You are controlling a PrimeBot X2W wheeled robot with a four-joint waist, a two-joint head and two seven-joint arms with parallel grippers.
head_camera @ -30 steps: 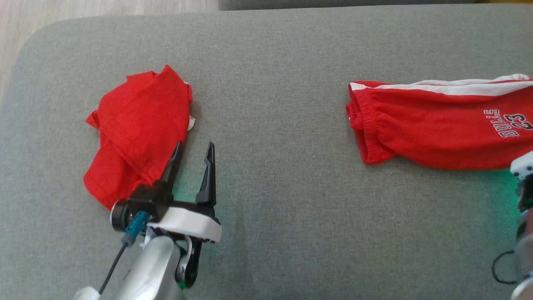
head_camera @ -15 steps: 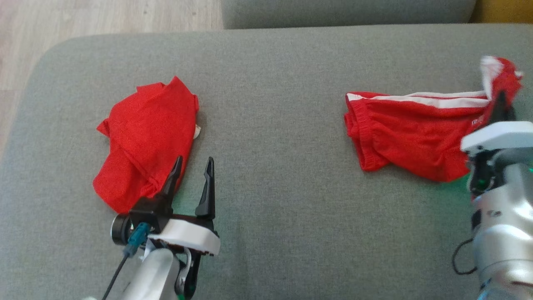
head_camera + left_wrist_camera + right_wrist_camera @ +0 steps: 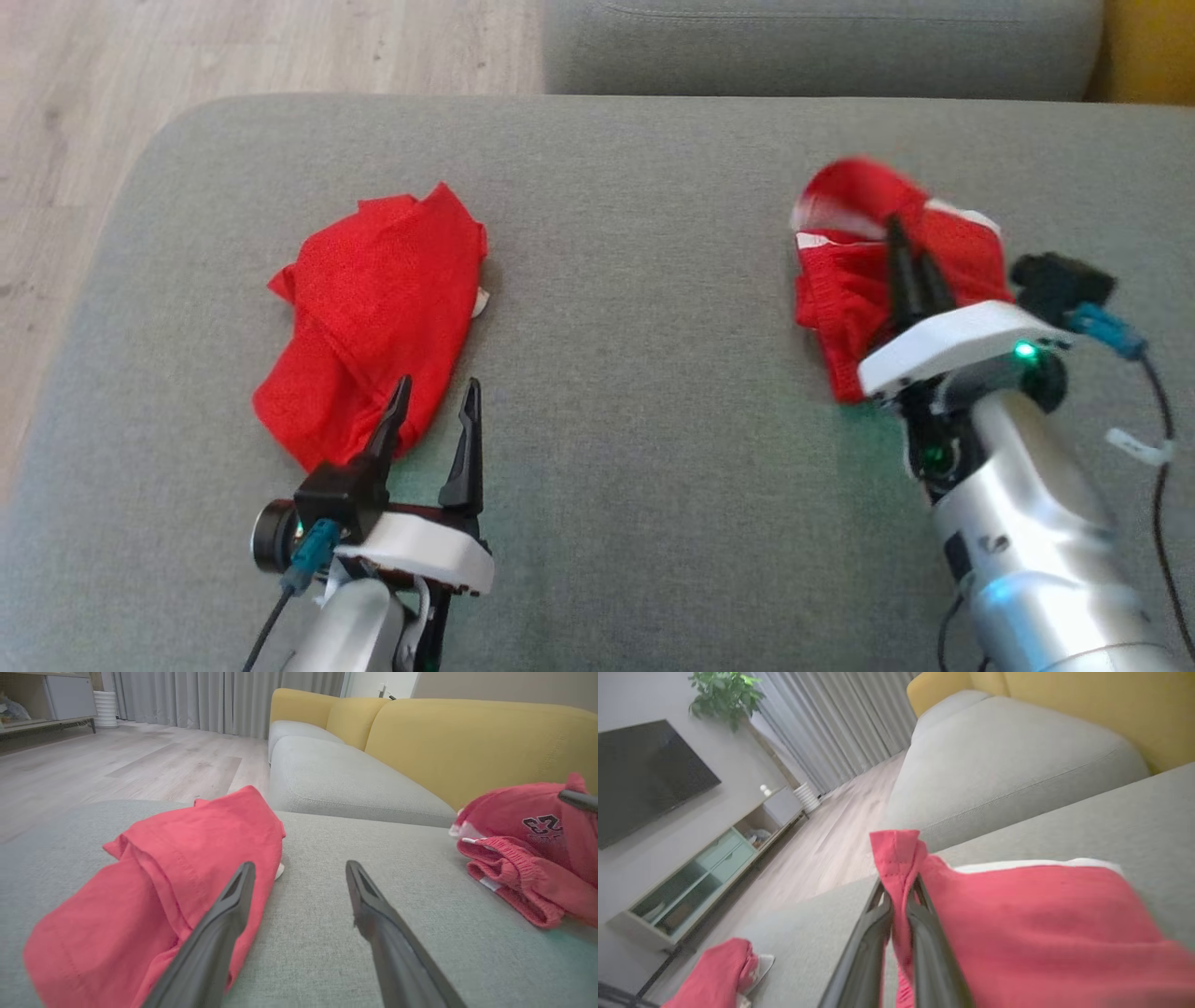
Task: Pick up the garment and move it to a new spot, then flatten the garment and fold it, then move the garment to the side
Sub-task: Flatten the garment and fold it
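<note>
Left gripper (image 3: 439,385): jaws wide, empty, near the cushion's (image 3: 644,308) front edge, just beside a crumpled red shirt (image 3: 373,299) on the left half. Right gripper (image 3: 899,231): fingers pinched on a hem of the red shorts (image 3: 840,299), held above the bunched rest toward the right edge. Beyond the far edge lie a second cushion (image 3: 822,47) and wood floor (image 3: 233,47).

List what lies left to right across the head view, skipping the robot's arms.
Pale wooden floor → crumpled plain red cloth garment → red fabric shorts with white trim.
</note>
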